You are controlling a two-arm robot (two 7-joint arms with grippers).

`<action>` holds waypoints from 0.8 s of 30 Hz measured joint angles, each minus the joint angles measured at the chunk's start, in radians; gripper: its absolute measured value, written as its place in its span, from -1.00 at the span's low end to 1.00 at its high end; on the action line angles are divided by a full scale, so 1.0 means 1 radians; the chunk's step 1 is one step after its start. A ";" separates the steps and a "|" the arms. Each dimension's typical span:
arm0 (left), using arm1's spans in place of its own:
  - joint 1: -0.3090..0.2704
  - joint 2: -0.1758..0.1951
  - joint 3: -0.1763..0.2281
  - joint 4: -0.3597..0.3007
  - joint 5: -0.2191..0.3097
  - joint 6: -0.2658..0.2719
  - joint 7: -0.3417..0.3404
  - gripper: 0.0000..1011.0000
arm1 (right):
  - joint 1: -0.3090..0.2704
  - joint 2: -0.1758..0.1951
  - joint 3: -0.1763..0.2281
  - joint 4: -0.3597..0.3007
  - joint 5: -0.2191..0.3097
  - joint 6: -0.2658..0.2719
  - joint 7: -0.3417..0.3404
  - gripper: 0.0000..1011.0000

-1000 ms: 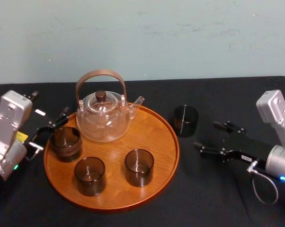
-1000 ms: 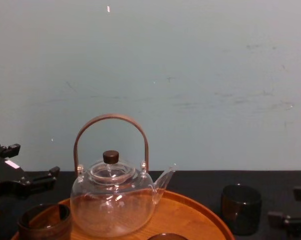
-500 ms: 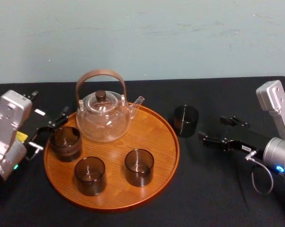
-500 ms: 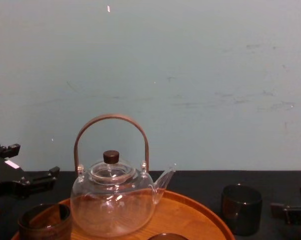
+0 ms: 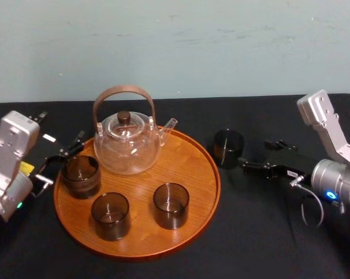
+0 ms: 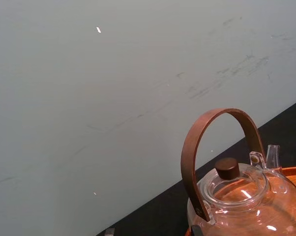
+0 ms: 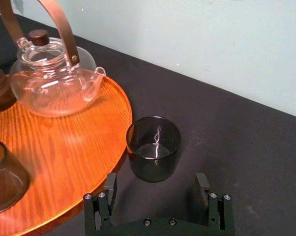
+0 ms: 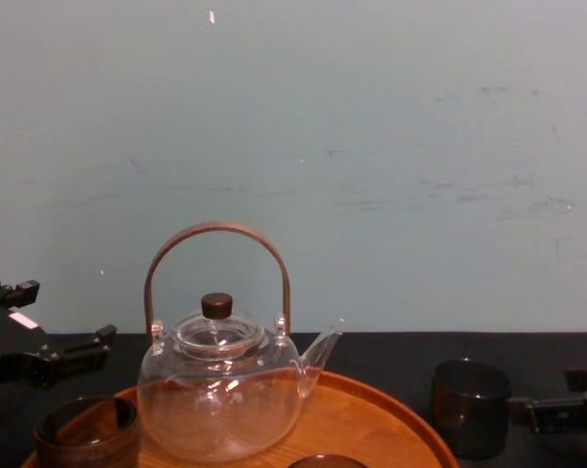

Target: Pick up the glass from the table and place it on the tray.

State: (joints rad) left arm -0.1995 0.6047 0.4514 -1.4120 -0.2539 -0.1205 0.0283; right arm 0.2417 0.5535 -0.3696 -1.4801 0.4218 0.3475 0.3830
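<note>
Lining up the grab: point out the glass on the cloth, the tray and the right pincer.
glass [image 7: 153, 164]: right wrist view, on its front wall.
tray [image 5: 189, 165]: head view, on bare wood near its right rim.
right pincer [image 5: 254, 153]: head view, midway between its open fingertips.

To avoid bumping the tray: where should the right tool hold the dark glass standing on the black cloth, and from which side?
Grip the glass across its straight round wall, near mid-height. It stands upright just off the tray rim, so come from its right, where the open right tool faces it over bare cloth. The left tool rests beside the tray's left edge.
</note>
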 joint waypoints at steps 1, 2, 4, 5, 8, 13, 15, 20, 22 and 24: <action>0.000 0.000 0.000 0.000 0.000 0.000 0.000 0.98 | 0.005 -0.002 -0.002 0.004 -0.002 0.003 0.000 0.98; 0.000 0.000 0.000 0.000 0.000 0.000 0.000 0.98 | 0.010 -0.004 -0.004 0.008 -0.005 0.006 0.000 0.98; 0.000 0.000 0.000 0.000 0.000 0.000 0.000 0.98 | 0.026 -0.011 -0.011 0.018 -0.014 0.014 0.002 0.98; 0.000 0.000 0.000 0.000 0.000 0.000 0.000 0.98 | 0.035 -0.015 -0.015 0.025 -0.019 0.018 0.003 0.98; 0.000 0.000 0.000 0.000 0.000 0.000 0.000 0.98 | 0.049 -0.022 -0.021 0.039 -0.028 0.023 0.004 0.98; 0.000 0.000 0.000 0.000 0.000 0.000 0.000 0.98 | 0.077 -0.040 -0.035 0.068 -0.051 0.025 0.010 0.98; 0.000 0.000 0.000 0.000 0.000 0.000 0.000 0.98 | 0.084 -0.045 -0.039 0.077 -0.058 0.024 0.012 0.98; 0.000 0.000 0.000 0.000 0.000 0.000 0.000 0.98 | 0.106 -0.061 -0.051 0.100 -0.077 0.022 0.024 0.98; 0.000 0.000 0.000 0.000 0.000 0.000 0.000 0.98 | 0.114 -0.066 -0.054 0.109 -0.083 0.019 0.029 0.98; 0.000 0.000 0.000 0.000 0.000 0.000 0.000 0.98 | 0.122 -0.073 -0.057 0.120 -0.088 0.018 0.034 0.98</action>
State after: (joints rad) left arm -0.1995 0.6047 0.4514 -1.4119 -0.2539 -0.1205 0.0283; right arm 0.3640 0.4806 -0.4269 -1.3604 0.3336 0.3653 0.4172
